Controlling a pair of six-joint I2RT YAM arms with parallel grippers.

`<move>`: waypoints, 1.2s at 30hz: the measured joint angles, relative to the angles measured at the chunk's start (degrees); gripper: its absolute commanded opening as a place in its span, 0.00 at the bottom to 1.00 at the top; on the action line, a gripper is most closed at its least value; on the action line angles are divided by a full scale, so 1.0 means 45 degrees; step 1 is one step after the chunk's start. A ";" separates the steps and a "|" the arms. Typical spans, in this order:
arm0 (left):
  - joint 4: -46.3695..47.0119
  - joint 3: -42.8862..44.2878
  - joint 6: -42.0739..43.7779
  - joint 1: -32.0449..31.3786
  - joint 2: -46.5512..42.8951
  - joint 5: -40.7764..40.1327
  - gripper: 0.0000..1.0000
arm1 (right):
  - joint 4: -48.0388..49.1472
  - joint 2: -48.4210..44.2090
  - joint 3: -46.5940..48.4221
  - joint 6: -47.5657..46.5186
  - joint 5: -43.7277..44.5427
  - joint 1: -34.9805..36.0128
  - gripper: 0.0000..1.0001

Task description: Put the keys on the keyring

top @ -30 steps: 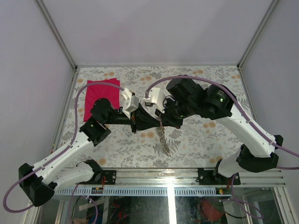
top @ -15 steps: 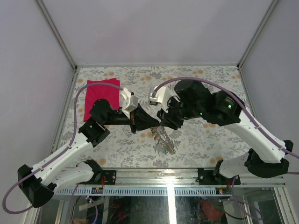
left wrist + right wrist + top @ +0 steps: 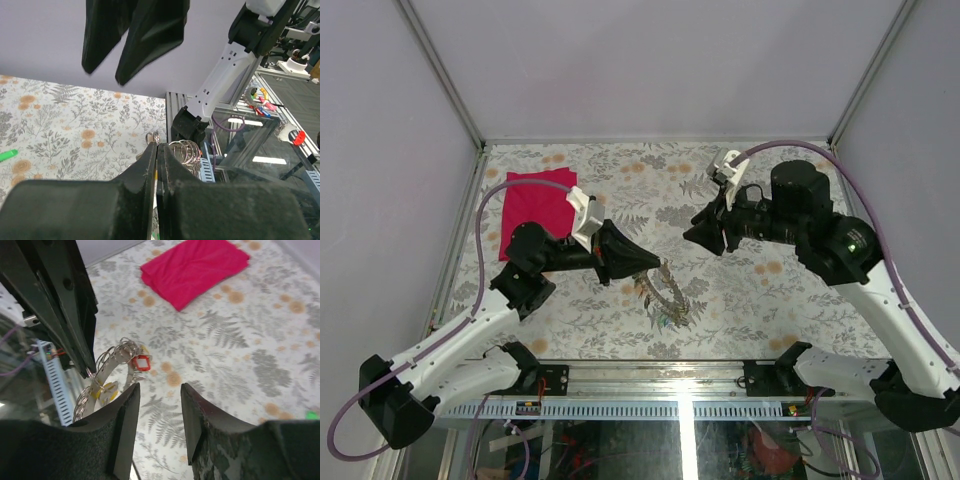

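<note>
The keyring (image 3: pixel 672 287), a wide flat grey metal band fringed with small wire loops and tiny keys (image 3: pixel 141 362), hangs tilted near the desk (image 3: pixel 760 300) centre, slightly toward 6 o'clock. I cannot tell whether its low edge touches. A second ago it showed as a thin edge-on sliver beneath both arms; now it reads as an open oval. The left gripper (image 3: pixel 653 262), a black tapering wedge reaching in from 9 o'clock, has its jaws pressed together on the ring's upper rim. The right gripper (image 3: pixel 708 240), which met it over the ring before, has drawn off toward 2 o'clock with its jaws parted and empty. Red and yellow plastic heads show among the keys. A green key (image 3: pixel 7 155) lies alone on the floral cover. At 10 o'clock a soft crimson cloth (image 3: pixel 535 203) lies flat.
</note>
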 measured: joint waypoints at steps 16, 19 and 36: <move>0.1127 -0.0015 -0.0646 0.0155 -0.0049 0.0112 0.00 | 0.8223 -0.2074 -0.6640 0.3988 -0.6635 -0.1787 0.46; 0.1127 -0.0015 -0.0685 0.0155 -0.0058 0.0170 0.00 | 0.9326 -0.2322 -0.7130 0.4381 -0.6645 -0.1787 0.45; 0.1035 -0.0005 -0.0729 0.0155 -0.0199 0.0325 0.00 | 1.2036 -0.2176 -0.7854 0.5566 -0.7961 -0.1792 0.44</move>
